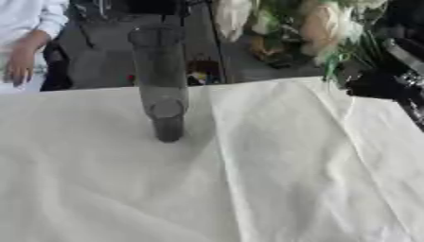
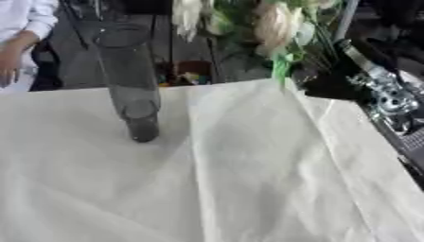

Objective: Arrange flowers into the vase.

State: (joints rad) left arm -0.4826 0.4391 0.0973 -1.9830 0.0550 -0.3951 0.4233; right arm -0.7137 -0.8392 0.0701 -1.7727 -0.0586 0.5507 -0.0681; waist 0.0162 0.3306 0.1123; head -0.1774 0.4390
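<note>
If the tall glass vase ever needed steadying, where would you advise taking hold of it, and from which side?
I would grip the vase around its middle, coming in from the left. It stands upright as a tall narrow cylinder on the white cloth, so a sideways wrap should suit it. The right robot hand already holds the flowers at upper right, which keeps that side busy.

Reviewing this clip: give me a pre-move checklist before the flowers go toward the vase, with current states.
1. Vase upright on the white cloth: ok.
2. Vase mouth free of stems: ok.
3. Flowers lifted off the cloth, right of the vase: ok.
4. Right robot hand closed on the stems: ok.
5. Cloth between flowers and vase free of objects: ok.
6. Left robot hand: not in view.
</note>
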